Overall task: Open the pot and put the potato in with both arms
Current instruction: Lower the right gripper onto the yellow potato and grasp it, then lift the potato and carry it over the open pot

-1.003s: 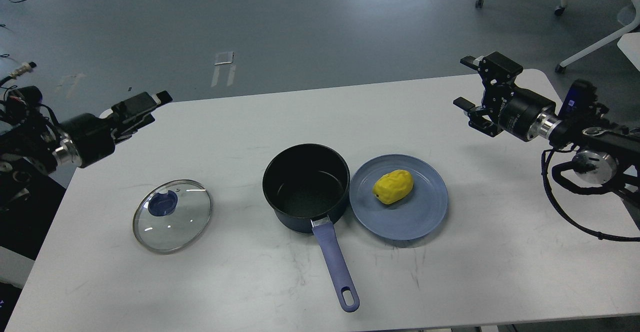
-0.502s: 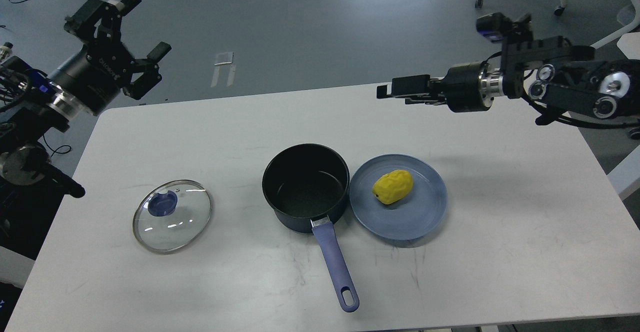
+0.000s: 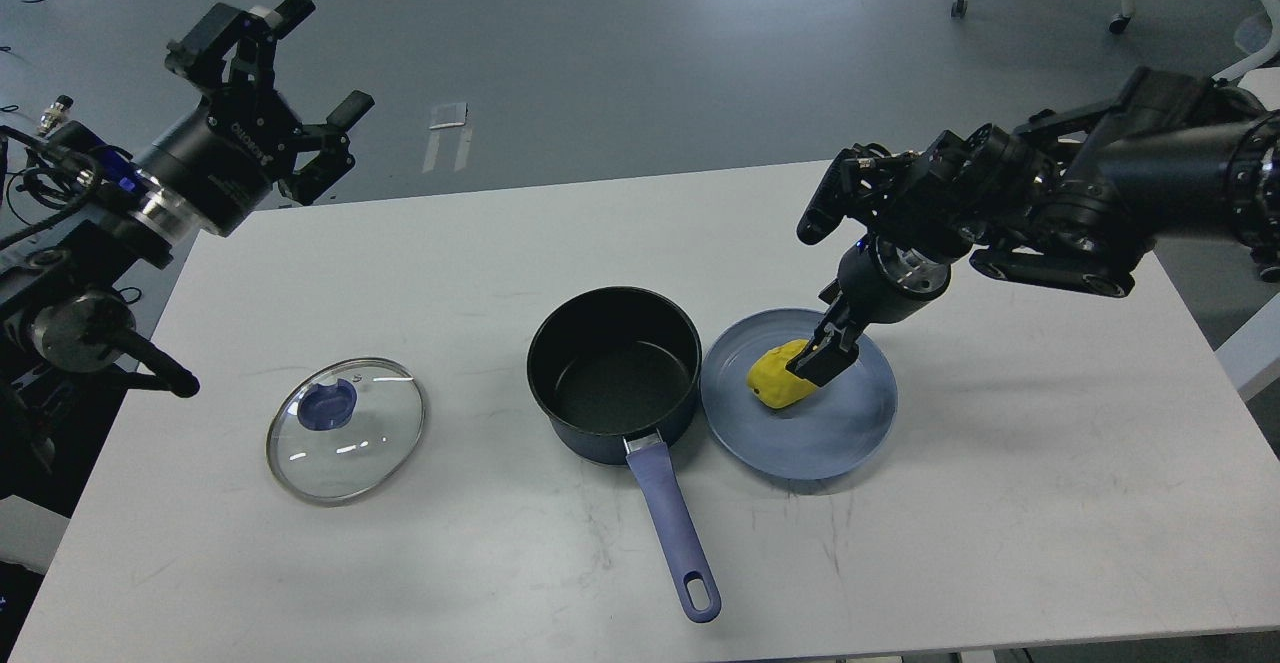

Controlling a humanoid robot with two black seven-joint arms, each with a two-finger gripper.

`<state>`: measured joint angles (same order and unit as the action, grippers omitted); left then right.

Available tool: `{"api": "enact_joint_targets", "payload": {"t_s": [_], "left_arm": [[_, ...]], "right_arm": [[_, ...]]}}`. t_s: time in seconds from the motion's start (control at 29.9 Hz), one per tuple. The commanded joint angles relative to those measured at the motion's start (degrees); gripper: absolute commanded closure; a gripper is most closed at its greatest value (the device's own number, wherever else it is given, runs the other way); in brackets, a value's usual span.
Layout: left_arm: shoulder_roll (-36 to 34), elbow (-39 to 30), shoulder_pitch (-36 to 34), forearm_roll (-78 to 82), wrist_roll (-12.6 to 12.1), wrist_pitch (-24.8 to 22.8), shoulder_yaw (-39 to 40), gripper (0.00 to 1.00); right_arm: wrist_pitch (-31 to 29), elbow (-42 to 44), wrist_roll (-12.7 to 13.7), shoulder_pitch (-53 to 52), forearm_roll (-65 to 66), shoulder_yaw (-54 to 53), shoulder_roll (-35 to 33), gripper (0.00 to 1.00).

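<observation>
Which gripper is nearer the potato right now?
Right. The right gripper is down at the potato on the plate. The left gripper is raised, open, off the table's far-left corner.

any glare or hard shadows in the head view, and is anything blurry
Head view: small white light glints on the clear glass lid; soft shadows beside the blue plate and under the right gripper on the white table; everything looks sharp, though the dark fingers at the yellow potato blend together.

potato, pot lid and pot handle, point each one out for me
potato point(image 3: 770, 378), head view, its bare yellow left end
pot lid point(image 3: 360, 443), head view, clear glass below the knob
pot handle point(image 3: 672, 523), head view, mid-shaft
</observation>
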<state>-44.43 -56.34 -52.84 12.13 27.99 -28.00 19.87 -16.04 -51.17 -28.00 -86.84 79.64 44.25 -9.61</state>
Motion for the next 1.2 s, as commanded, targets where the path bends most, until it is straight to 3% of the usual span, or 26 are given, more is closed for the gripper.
{"api": "enact_joint_targets", "payload": {"t_s": [0.0,0.23,0.77,1.04,1.17], "left_arm": [[0.0,0.2,0.5,0.0,0.0,0.0,0.0,0.02],[0.0,0.3,0.6,0.0,0.0,0.0,0.0,0.02],[-0.5,0.3,0.8,0.0,0.0,0.0,0.0,0.02],[-0.5,0.3,0.8,0.0,0.0,0.0,0.0,0.02],[-0.7,0.3,0.8,0.0,0.0,0.0,0.0,0.02]], "right_arm": [[3.3,0.2,0.0,0.0,0.5,2.8,3.2,0.0],[10.0,2.5,0.0,0.9,1.0,6.6,6.7,0.0],[10.2,2.7,0.0,2.4,0.9,7.4,7.3,0.02],[11.3,2.0,0.0,2.3,0.8,8.3,7.2,0.26],[12.3,0.6,0.0,0.5,0.5,8.2,5.3,0.52]]}}
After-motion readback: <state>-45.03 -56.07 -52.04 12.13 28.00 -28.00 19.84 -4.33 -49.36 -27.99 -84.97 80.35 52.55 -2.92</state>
